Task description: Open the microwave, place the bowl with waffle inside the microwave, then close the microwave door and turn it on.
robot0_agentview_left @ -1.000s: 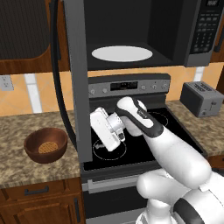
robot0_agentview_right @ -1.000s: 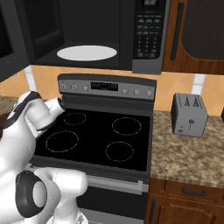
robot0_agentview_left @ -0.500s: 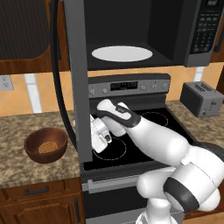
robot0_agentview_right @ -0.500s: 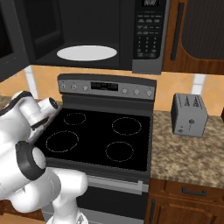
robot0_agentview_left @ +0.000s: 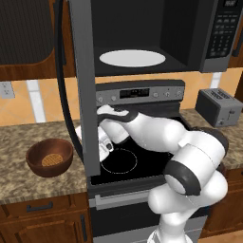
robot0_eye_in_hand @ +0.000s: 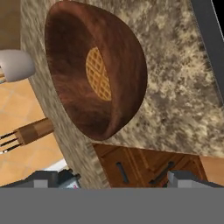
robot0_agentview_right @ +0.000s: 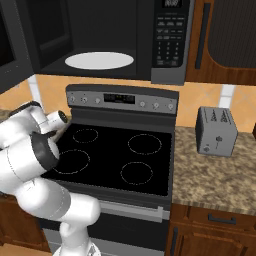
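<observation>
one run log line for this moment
door: dark grey microwave door open | reddish-brown wooden bowl with waffle: on counter | end effector: open, empty

One microwave (robot0_agentview_left: 156,33), one microwave door (robot0_agentview_left: 83,90) swung open, one white turntable plate (robot0_agentview_left: 132,58) inside. One bowl (robot0_agentview_left: 49,157) on worktop (robot0_agentview_left: 28,182) left of stove, one waffle (robot0_agentview_left: 51,159) in it. One stove (robot0_agentview_right: 117,157), four burner rings (robot0_agentview_right: 144,143). One toaster (robot0_agentview_right: 215,131) on worktop at right. One robot arm (robot0_agentview_left: 161,137). One wall outlet (robot0_agentview_left: 5,89) at left edge. Two drawer handles: one (robot0_agentview_left: 39,207) lower left, one (robot0_agentview_right: 220,219) lower right.
</observation>
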